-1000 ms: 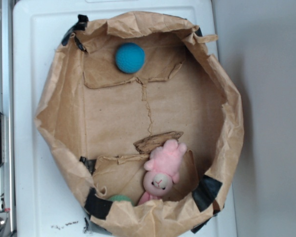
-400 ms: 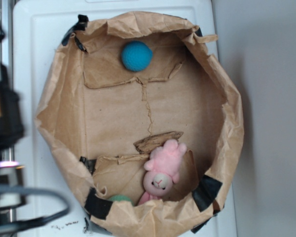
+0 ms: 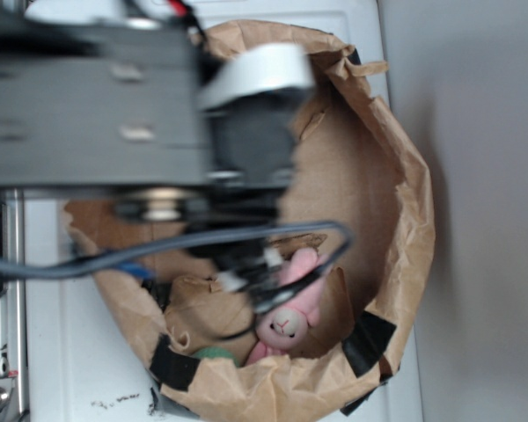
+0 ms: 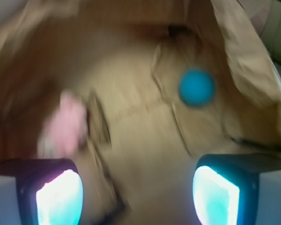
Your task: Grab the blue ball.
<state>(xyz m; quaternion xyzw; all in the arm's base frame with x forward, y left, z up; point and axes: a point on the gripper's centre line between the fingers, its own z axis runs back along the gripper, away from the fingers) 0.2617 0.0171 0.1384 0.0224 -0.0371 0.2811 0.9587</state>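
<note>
From the wrist view the jaws stand spread wide with nothing between them, their two lit pads (image 4: 58, 197) at the bottom corners. Beyond them is the bare paper floor of the brown bag (image 4: 145, 131). The blue ball (image 4: 196, 87) lies farther in, ahead and off to the right-hand pad's side, well apart. A pink bunny (image 4: 65, 123) sits away left.

A crumpled brown paper bag (image 3: 396, 176) sits on the white worktop (image 3: 79, 352), black tape at its rim. Inside, a pink plush bunny (image 3: 290, 316) lies beside a green ball (image 3: 213, 354).
</note>
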